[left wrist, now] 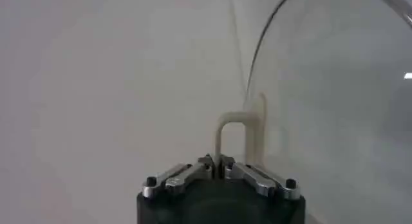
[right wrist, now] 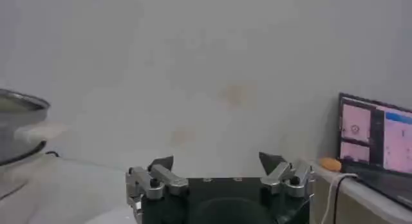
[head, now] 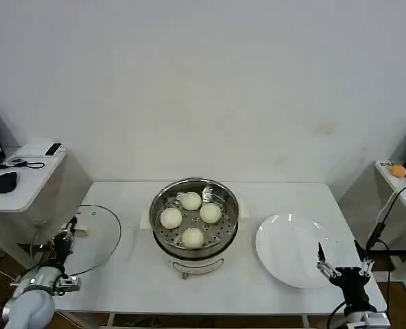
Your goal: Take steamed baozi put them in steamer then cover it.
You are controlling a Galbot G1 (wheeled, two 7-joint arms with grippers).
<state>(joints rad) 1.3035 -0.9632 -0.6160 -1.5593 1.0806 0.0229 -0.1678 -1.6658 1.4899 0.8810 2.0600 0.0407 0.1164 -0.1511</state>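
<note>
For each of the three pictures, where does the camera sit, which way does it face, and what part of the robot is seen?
Head view: looks forward and down at the table, steamer, four baozi and plate; both arms show.
Left wrist view: faces the cover; left gripper shut on its handle.
Right wrist view: faces the wall; right gripper open.
Shared: the cover; the steamer.

- Head view: bright, even, diffuse light, no hard shadows on the white table.
- Steamer rim shows specular glare; soft shadow under its base.
- Cover glass picks up faint reflections.
- Left wrist view: soft focus, hazy, glass washed out.
- Right wrist view: dimmer, greyish wall; laptop screen glows, slightly blurred.
</note>
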